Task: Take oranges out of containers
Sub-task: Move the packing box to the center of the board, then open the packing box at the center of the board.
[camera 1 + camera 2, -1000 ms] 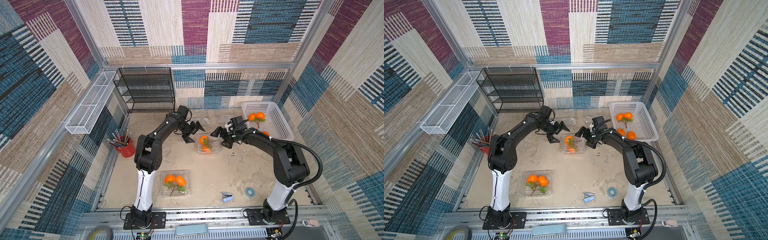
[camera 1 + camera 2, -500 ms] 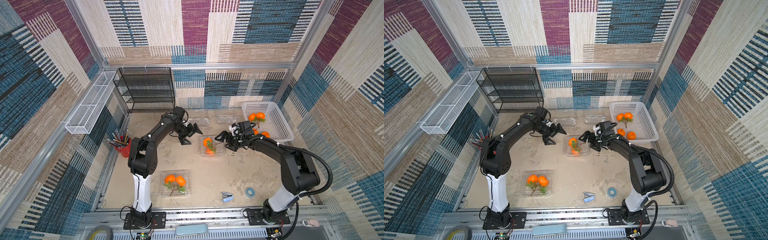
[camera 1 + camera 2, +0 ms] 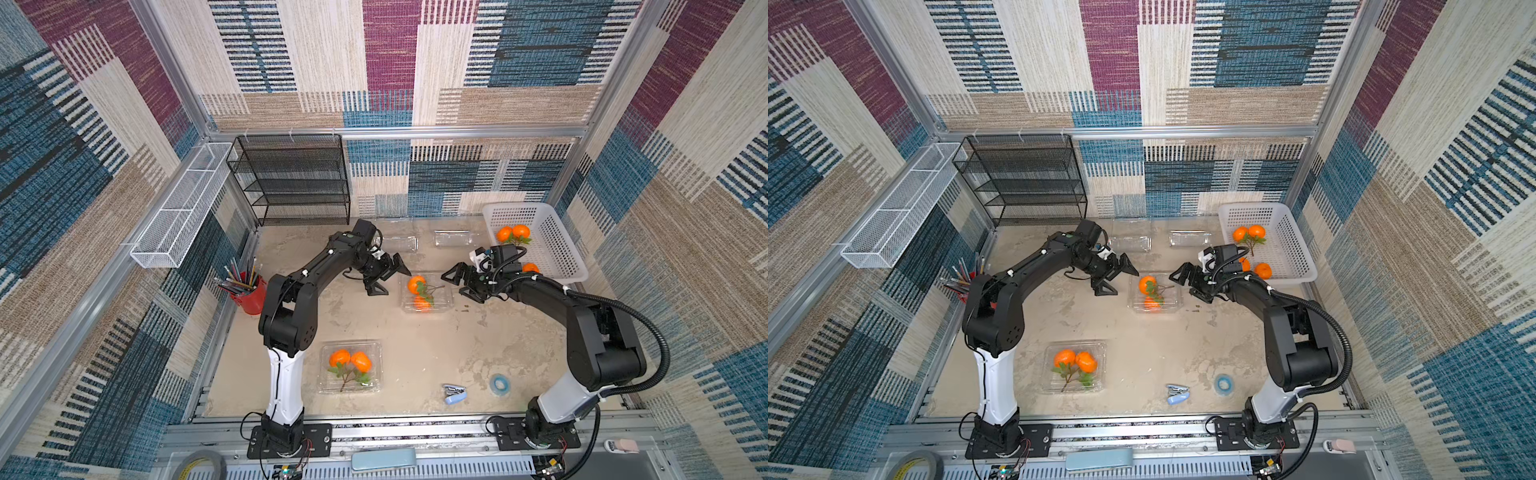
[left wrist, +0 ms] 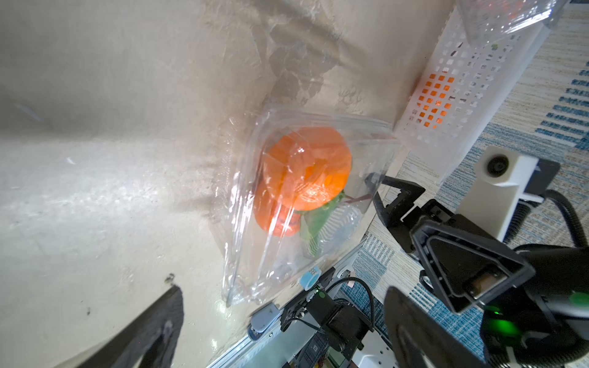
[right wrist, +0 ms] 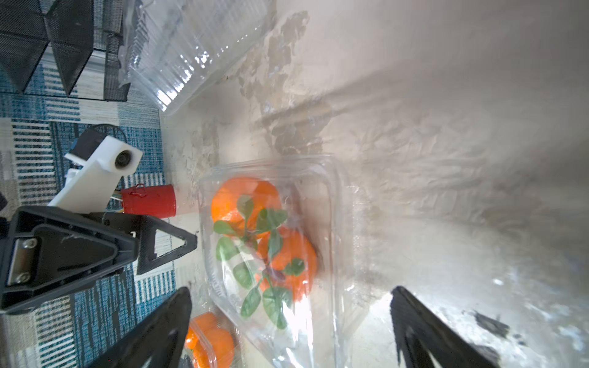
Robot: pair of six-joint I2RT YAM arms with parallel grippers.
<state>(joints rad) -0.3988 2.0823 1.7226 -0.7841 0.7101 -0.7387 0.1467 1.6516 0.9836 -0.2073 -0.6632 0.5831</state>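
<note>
A clear container in the middle of the table holds two oranges on a leafy stem. My left gripper stands open just left of it, my right gripper open just right of it, neither touching it. In the left wrist view the container lies ahead of the open left gripper. In the right wrist view the oranges show through the plastic ahead of the open right gripper. A front container holds two more oranges.
Two empty clear containers lie at the back. The white basket at the back right holds several oranges. A red pencil cup and black mesh shelf stand left. A stapler and tape roll lie in front.
Both arms have shifted a little toward the front, the right one also to the right, staying either side of the middle container, which has slid slightly rightward. Both grippers remain open.
</note>
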